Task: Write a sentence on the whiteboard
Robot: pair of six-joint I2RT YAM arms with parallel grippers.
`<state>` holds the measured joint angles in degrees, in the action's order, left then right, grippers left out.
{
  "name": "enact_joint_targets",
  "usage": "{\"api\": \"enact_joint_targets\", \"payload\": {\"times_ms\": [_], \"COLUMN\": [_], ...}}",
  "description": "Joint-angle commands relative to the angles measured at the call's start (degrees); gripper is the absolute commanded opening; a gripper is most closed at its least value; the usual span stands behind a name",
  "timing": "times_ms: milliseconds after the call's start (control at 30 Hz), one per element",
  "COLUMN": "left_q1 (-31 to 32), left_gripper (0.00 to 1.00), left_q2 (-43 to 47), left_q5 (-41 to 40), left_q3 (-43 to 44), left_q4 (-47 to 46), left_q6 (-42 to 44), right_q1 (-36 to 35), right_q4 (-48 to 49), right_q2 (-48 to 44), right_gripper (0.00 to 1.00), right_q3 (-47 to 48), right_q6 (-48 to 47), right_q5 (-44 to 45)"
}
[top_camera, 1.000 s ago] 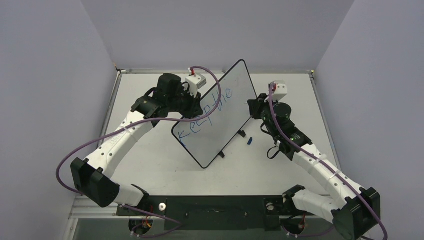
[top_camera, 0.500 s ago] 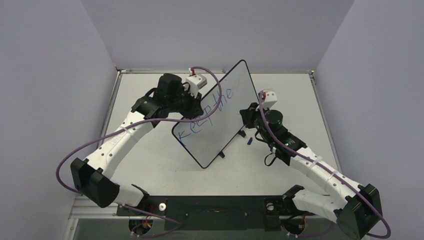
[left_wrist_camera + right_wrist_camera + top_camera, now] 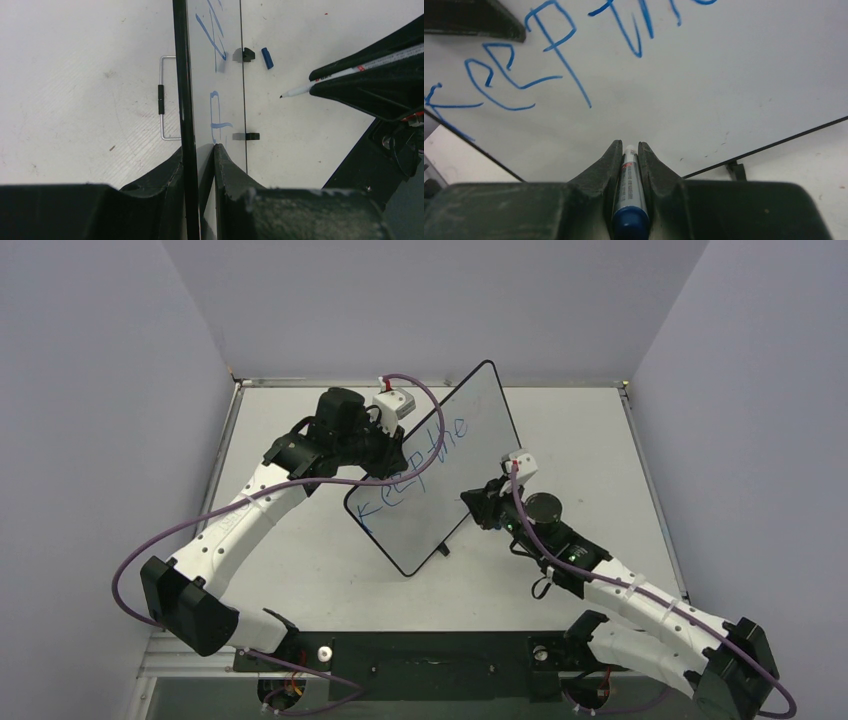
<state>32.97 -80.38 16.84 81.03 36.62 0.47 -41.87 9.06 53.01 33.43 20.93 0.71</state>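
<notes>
Bringing the marker [image 3: 629, 185] in for the next word is the step, we judge. The board [image 3: 475, 405] stands tilted on its feet on the table, between the two arms. The left jaws are clamped on its edge, one finger on each face. The right jaws are clamped on the marker barrel, with the tip aimed at the board's face and not touching it.

The sentence [image 3: 415, 465] so far reads "Keep the", slanting along the half of the board nearest the left jaws. The half toward the feet is bare.

To do it well:
- Land the tip square to the face on bare white below "Keep".
- Start near the short edge by the "K" so the line has room.
- Press lightly, since the board is held only by one pinch and its feet, so a hard push could rock it.
- Match the slant and letter size of the line above.
- Hold the left clamp firm through every stroke.

Views:
- **Left wrist:** sees the board edge-on, so only it shows the gap between tip and face. It also shows a blue cap [image 3: 267, 57] on the table just beside a foot [image 3: 245, 54], and a wire stand [image 3: 167, 97] behind the board.
- **Right wrist:** shows the letters close up and the grip on the barrel, but not the gap.
- **Top:** gives the whole layout. We can't find the cap there.
</notes>
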Motion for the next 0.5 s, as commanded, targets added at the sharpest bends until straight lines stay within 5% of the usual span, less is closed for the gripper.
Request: {"api": "enact_joint_targets", "payload": {"times_ms": [0, 467], "left_q1": [1.4, 1.4], "left_gripper": [0.00, 0.00], "left_q2": [-1.4, -2.4], "left_q5": [-3.2, -3.9], "left_q3": [-0.8, -0.6], "left_q4": [-3.0, -2.8], "left_q6": [3.8, 3.7], "right_q1": [-1.9, -7.9], "right_q4": [7.7, 17.4], "right_q2": [-2.0, -1.0], "right_gripper": [0.00, 0.00], "right_q3": [-2.7, -8.8], "right_q6": [-0.5, 2.1], "right_q5": [-4.6, -7.8]}}
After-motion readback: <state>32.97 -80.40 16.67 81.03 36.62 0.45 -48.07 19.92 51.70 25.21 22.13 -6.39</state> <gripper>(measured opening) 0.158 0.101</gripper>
